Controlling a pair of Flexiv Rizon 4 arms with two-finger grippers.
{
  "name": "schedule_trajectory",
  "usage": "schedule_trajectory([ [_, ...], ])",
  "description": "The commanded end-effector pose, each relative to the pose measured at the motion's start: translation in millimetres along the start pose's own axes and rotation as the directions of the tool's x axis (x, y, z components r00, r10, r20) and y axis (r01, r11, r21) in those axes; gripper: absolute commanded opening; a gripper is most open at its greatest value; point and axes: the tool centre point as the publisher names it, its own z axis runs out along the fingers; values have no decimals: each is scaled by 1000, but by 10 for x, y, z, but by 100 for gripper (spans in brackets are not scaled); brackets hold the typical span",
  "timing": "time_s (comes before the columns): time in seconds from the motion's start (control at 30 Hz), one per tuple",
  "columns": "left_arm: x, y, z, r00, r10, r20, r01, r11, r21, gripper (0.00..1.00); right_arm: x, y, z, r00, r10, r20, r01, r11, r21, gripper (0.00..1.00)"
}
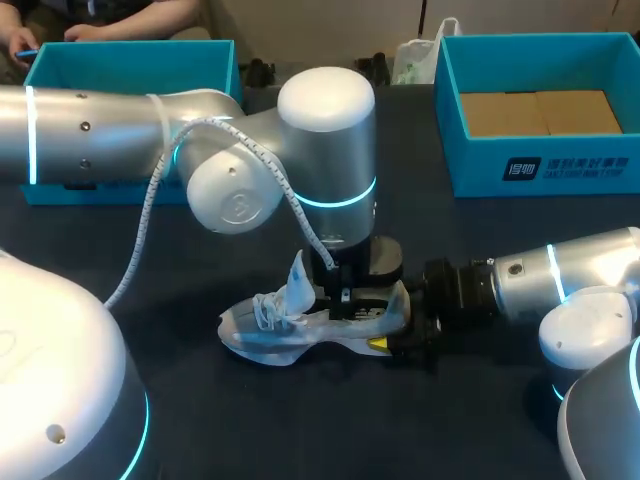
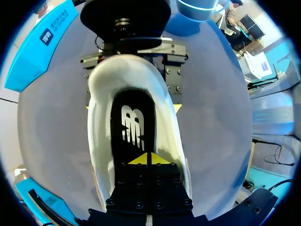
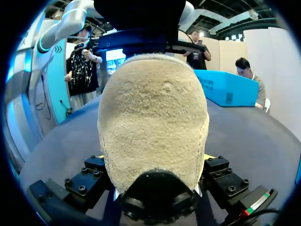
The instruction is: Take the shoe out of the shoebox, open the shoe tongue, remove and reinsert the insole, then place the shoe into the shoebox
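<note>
Shoe out, insole step in hand.
The shoe point(image 1: 290, 335) lies on the tabletop point(image 1: 300, 430), tongue up, well apart from the shoebox point(image 1: 560, 165); the right claw point(image 1: 385, 340) clamps its heel, the left claw point(image 2: 150, 159), tips pressed together, meets the insole point(image 2: 134, 127) inside. Boxing remains.

Field notes. We log a dark navy tabletop point(image 1: 300, 420), matte and cloth-like, running across the whole head view from the near edge to the far one. In both wrist views the same surface shows as a flat, dull grey-blue plain. At its far right, two flat brown cardboard panels point(image 1: 540, 112) lie side by side inside the teal open box point(image 1: 470, 160). A thin seam runs between them, and they sit below the box's rim.
</note>
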Motion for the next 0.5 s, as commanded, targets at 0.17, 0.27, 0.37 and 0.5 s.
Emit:
schedule_trajectory([
  [0.17,91,158,-2,999,39,-28,-39,999,-7,0,4,18,3,1000,0,0,0,1000,6,0],
  [0.27,139,191,41,998,50,-23,-50,999,-13,0,4,18,3,1000,0,0,0,1000,6,0],
  [0.37,150,202,77,998,50,-27,-51,999,-16,0,4,18,3,1000,0,0,0,1000,6,0],
  [0.5,164,217,103,998,52,-31,-53,998,-16,7,4,18,3,1000,0,0,0,1000,6,0],
])
